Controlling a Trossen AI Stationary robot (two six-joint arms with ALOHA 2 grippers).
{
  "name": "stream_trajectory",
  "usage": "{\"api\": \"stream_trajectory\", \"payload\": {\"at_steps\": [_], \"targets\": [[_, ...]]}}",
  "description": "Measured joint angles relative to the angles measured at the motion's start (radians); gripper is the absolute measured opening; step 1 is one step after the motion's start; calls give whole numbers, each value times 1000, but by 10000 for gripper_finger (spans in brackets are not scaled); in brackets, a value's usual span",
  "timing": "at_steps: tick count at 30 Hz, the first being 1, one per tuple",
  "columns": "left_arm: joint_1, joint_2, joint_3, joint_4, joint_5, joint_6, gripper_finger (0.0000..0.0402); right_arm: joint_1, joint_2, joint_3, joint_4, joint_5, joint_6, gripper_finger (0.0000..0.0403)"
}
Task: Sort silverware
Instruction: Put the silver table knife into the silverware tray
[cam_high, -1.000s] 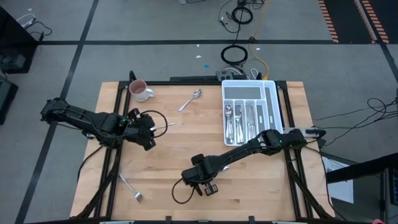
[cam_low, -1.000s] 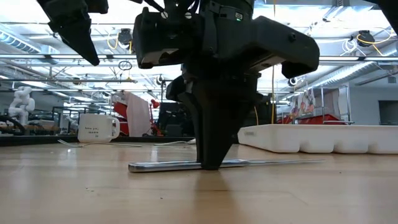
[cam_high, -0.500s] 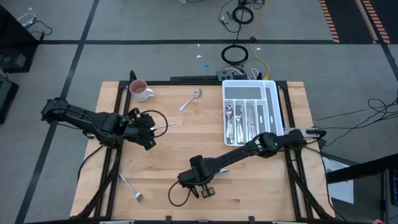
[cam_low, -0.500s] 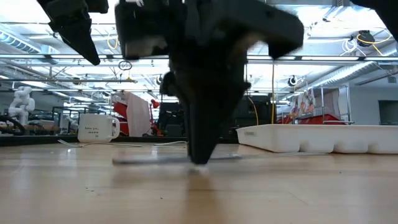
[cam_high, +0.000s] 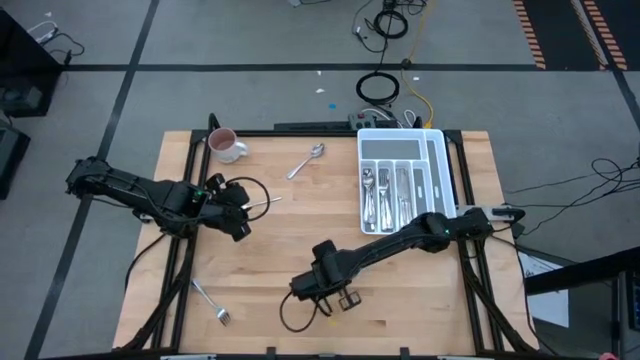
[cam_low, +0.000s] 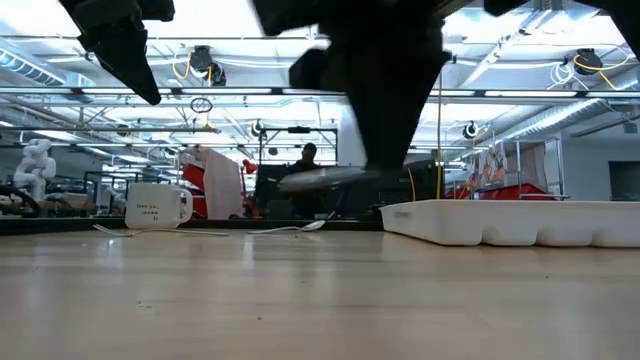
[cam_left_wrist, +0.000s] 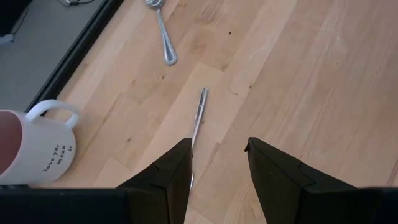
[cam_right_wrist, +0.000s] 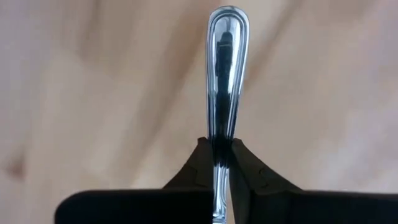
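My right gripper (cam_high: 325, 287) hangs over the table's near middle, shut on a slim shiny piece of silverware (cam_right_wrist: 226, 68). The low view shows that piece (cam_low: 322, 180) in the air. My left gripper (cam_left_wrist: 217, 168) is open, high above the left half of the table (cam_high: 238, 208). Another piece (cam_left_wrist: 198, 118) lies flat on the wood below it, close by one finger. A spoon (cam_high: 305, 160) lies near the far edge and a fork (cam_high: 212, 302) near the near-left corner. More silverware fills the white tray (cam_high: 432, 150). My right gripper pinches the piece's handle (cam_right_wrist: 219, 140) between its two fingers (cam_right_wrist: 200, 163), which come from above and point down. The rounded handle end (cam_right_wrist: 227, 22) sticks out past them. The piece lies about level, across the fingers, lifted clear of the table.
A white mug with a pink inside (cam_high: 224, 145) stands at the far-left corner. The tray sits at the far right. Cables (cam_high: 380, 88) lie on the floor beyond the far edge. Bare wood spreads across the table's middle.
My right gripper, shut on the piece, first slid it a little along the wood toward the table's left, then rose. The piece went from lying on the table to hanging clear above it, still about level.
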Motion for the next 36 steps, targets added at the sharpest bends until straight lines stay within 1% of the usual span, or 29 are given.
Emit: {"api": "stream_trajectory", "payload": {"at_steps": [4,7,9,12,15,18,23,26,29,31,33,36], "targets": [[0,0,0,-1,0,0,162,-3,-72,3,-78,52,-67,0],[0,0,0,-2,0,0,162,-4,-143,-12,-74,60,-110,0],[0,0,0,-9,0,0,162,-3,-196,-34,-76,60,-137,0],[0,0,0,-22,0,0,162,-3,-296,-107,-75,59,-156,0],[0,0,0,-45,-2,4,162,-3,-414,-235,-75,58,-167,0],[0,0,0,-55,-16,10,162,-8,-548,-412,-75,57,-199,0],[0,0,0,-53,-29,36,162,-35,-758,-737,-78,58,-314,0],[0,0,0,-53,-57,37,162,-68,-862,-881,-79,59,-386,0],[0,0,0,-52,-88,37,162,-97,-931,-979,-69,68,-503,0],[0,0,0,-52,-120,37,162,-118,-962,-1027,-55,105,-577,0],[0,0,0,-52,-159,37,162,-152,-978,-1068,-53,132,-636,0],[0,0,0,-51,-203,37,162,-209,-979,-1119,-43,136,-710,0]]}}
